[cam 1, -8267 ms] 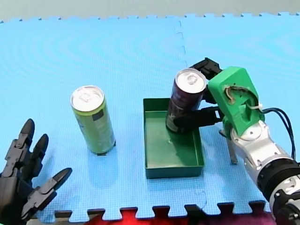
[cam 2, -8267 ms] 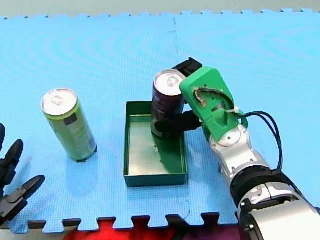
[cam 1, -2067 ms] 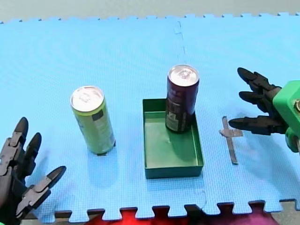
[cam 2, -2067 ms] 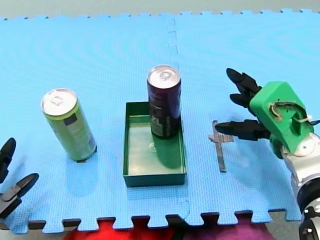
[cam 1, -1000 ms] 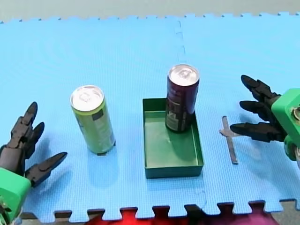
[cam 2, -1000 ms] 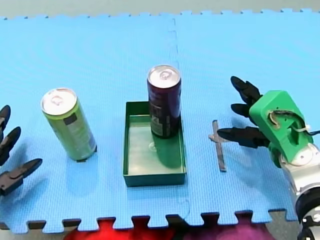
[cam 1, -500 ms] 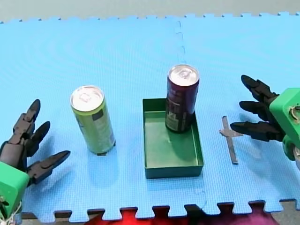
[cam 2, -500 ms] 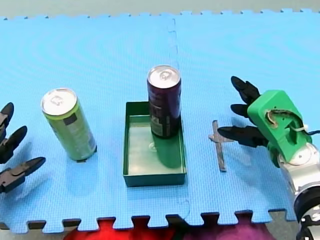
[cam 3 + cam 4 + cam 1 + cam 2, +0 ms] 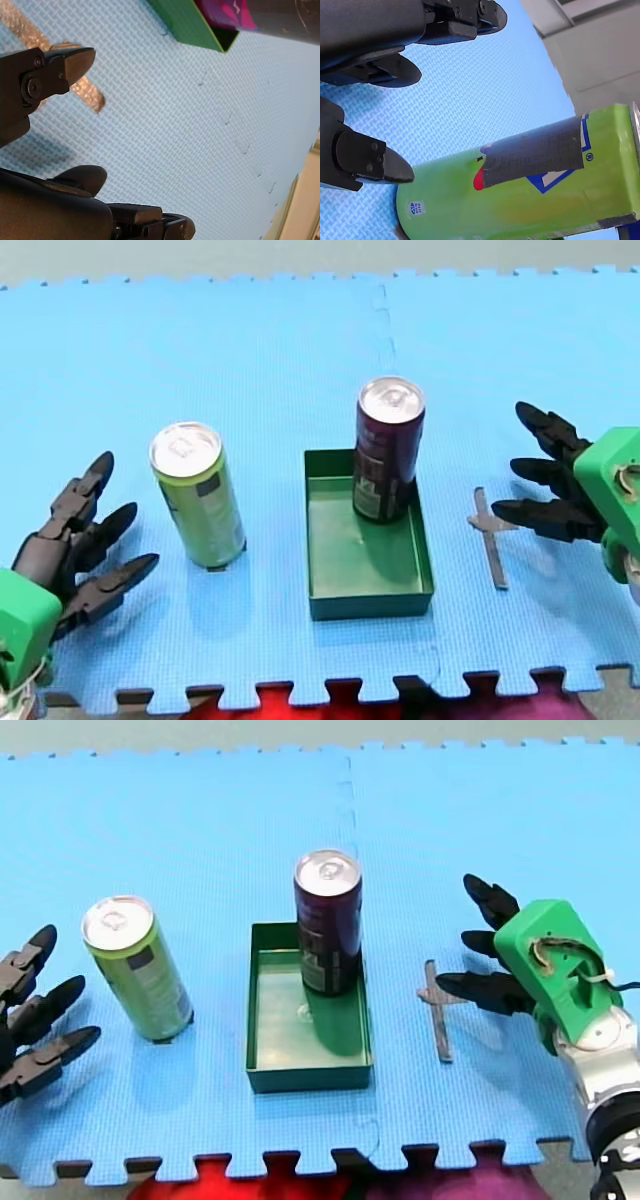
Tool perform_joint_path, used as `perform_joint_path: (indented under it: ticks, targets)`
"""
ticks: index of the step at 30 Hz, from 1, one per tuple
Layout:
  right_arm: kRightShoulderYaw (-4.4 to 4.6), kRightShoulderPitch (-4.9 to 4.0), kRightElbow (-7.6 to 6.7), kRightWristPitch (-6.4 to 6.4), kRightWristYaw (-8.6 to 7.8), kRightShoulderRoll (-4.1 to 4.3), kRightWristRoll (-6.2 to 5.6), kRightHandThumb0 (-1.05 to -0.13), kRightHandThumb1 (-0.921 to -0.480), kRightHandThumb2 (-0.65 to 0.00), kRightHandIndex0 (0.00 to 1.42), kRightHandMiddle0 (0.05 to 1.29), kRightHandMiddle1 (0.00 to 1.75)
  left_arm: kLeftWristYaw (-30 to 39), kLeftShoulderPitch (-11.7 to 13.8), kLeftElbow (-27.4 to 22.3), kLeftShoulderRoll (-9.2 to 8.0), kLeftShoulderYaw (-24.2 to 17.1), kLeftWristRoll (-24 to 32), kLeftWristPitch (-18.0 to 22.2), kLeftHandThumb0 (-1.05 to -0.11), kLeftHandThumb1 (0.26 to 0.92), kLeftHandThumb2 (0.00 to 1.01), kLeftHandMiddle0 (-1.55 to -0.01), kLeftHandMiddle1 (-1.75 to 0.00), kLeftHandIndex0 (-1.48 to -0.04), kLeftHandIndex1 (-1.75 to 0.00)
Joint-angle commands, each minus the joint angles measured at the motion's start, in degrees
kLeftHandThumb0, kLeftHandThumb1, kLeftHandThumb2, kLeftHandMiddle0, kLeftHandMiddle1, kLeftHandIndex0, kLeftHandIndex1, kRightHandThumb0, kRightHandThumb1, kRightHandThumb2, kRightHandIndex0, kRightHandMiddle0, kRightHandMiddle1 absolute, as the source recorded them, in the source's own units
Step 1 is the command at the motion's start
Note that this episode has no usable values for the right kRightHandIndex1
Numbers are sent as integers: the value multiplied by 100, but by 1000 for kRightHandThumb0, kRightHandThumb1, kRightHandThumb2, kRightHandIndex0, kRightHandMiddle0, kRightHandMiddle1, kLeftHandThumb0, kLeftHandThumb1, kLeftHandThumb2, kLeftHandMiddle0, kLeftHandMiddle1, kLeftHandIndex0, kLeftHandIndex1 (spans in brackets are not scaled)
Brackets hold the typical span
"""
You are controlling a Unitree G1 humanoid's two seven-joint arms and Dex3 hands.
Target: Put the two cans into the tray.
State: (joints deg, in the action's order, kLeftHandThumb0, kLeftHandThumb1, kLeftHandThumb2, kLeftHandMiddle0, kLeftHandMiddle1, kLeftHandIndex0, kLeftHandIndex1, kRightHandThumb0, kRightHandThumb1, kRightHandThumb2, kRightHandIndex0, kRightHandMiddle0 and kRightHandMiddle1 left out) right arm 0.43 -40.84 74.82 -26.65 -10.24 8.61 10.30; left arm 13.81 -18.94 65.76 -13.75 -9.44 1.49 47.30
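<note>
The surface (image 9: 250, 340) is a blue foam mat of interlocking puzzle-edged tiles. A tall light-green metal can (image 9: 198, 495) stands upright on it, near a dark green rectangular plastic tray (image 9: 370, 605) but not touching it. A silvery cross-shaped tape strip (image 9: 490, 540) lies flat beyond the tray's other side.

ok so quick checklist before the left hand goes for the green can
1. Tall lime-green metal can upright on the blue foam mat, outside the tray: ok.
2. Left hand holding nothing, beside that can, not touching it: ok.
3. Dark purple metal can upright at the far end of the green rectangular tray: ok.
4. Room in the tray in front of the purple can: ok.
5. Right hand out of the way, right of the tray by the silver tape strip: ok.
6. Green can's weight: cannot tell.
</note>
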Motion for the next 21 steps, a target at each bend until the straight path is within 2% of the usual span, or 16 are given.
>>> perform_joint_path:
  ticks: [1, 8, 21]
  targets:
    - [-16, -34, 2, 15, 18, 6, -20, -1014, -855, -1, 210, 85, 0, -35, -77, 104, -77, 56, -91, 138, -1048, 921, 346, -497, -30, -127, -5]
    - [0, -46, -15, 19, 26, 3, -3, -998, -851, 0, 212, 84, 0, -16, -232, 306, -145, 142, -262, 248, -1048, 921, 382, -519, -32, -139, -8]
    - [-5, -41, -2, 44, 37, 1, -11, -966, -839, 0, 215, 84, 0, 102, -432, 450, -33, -11, -31, 106, -1048, 921, 377, -553, -36, -151, -9]
